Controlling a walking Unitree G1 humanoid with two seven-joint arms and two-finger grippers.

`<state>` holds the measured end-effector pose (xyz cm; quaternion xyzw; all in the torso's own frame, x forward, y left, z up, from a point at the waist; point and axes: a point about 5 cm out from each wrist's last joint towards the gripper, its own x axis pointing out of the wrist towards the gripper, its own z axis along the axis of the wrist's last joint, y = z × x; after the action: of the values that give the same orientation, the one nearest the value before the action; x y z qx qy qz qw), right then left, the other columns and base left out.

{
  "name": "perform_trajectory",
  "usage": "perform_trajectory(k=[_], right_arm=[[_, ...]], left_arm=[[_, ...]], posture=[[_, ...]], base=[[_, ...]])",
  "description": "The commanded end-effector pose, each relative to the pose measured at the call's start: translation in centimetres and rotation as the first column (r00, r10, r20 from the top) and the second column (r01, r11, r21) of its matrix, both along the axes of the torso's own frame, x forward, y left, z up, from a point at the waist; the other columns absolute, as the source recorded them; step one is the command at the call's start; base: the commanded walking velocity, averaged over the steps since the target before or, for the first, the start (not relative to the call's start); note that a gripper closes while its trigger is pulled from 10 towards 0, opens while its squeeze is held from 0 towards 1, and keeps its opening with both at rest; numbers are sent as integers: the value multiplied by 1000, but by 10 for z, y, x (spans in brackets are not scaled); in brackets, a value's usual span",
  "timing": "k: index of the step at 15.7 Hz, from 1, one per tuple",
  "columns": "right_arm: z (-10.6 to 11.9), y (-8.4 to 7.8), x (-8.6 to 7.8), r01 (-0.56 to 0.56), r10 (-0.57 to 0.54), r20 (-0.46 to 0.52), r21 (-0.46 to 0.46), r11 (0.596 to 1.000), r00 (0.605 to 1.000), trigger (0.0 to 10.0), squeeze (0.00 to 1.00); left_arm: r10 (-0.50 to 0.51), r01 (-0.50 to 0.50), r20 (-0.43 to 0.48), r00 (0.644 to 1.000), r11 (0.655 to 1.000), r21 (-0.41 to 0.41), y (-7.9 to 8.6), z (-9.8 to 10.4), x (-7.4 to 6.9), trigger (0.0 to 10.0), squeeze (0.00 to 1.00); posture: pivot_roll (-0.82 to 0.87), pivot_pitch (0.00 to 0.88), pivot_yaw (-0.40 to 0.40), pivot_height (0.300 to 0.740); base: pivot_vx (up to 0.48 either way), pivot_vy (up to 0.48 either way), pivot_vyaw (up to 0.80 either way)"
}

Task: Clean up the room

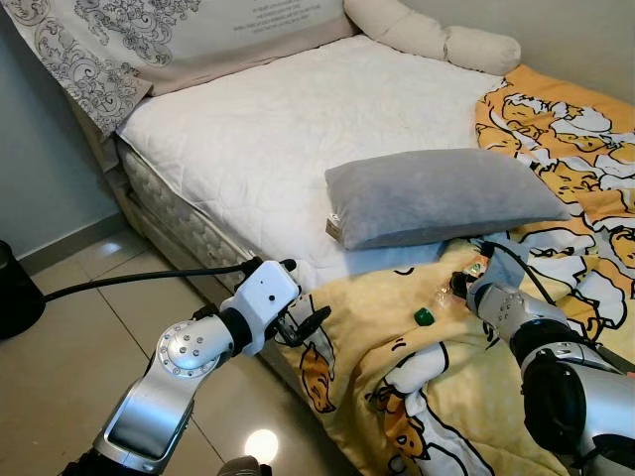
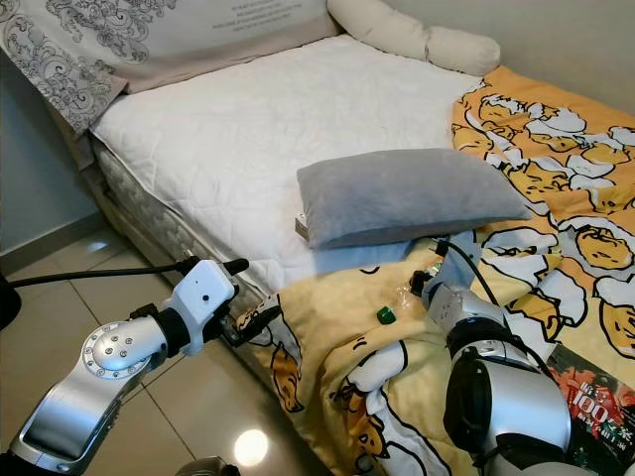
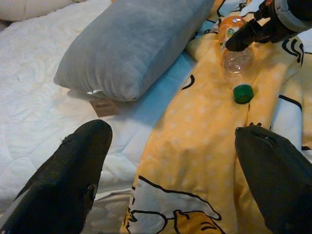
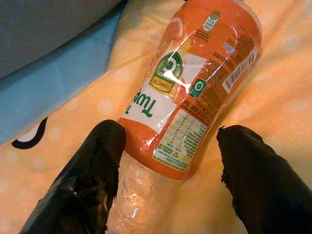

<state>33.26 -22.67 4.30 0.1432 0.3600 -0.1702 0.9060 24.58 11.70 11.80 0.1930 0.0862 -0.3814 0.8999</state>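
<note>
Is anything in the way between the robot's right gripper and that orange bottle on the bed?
Nothing visible. The right gripper is open, its fingers either side of the empty bottle lying on the yellow blanket.

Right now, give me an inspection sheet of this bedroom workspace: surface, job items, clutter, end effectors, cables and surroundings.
Surface: bed with white mattress, yellow cartoon blanket across the near side.
Job's things: empty plastic bottle, orange label, green cap, lying on the blanket.
Clutter: grey pillow on the bed; cream bolster at the far edge.
End effectors: right end effector open, fingers either side of the bottle; left end effector open, at the bed's edge, apart from the bottle.
Cables: black cable running to the left arm.
Surroundings: tiled floor; patterned sheet hanging at the far end.
</note>
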Motion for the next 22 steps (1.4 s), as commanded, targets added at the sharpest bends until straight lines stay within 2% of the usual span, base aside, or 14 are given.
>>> perform_trajectory(k=[1,5,8,10,15,19,22], right_arm=[[-16,-1,-14,20,-18,-82,30,999,996,0,0],[-16,0,-14,63,-58,-78,69,996,995,0,0],[-13,4,-9,41,-41,-10,78,996,999,0,0],[-14,3,-10,61,-61,-2,78,995,998,0,0],[-16,1,-12,71,-73,10,118,990,997,0,0],[-8,4,-5,61,-68,42,138,989,997,0,0],[4,-3,1,60,-73,103,129,990,992,0,0]], left_arm=[[-7,7,6,1000,1000,17,0,2,1,10000,0],[-8,8,8,1000,1000,22,0,2,2,10000,0],[-15,15,7,1000,1000,15,-1,3,2,10000,0],[-25,25,3,1000,1000,5,-2,3,1,10000,0],[-167,165,-61,984,985,-48,-11,4,-12,10000,0],[-178,175,-63,982,983,-52,-10,5,-11,10000,0],[-129,128,-25,991,991,-34,-6,8,-4,10000,0]], posture=[[40,0,-53,740],[41,0,-50,740],[41,0,-48,740],[39,0,-45,740],[31,0,-38,740],[31,0,-32,740],[33,0,-34,740]], base=[[0,0,0],[0,0,0],[0,0,0],[0,0,0],[0,0,0],[0,0,0],[0,0,0]])
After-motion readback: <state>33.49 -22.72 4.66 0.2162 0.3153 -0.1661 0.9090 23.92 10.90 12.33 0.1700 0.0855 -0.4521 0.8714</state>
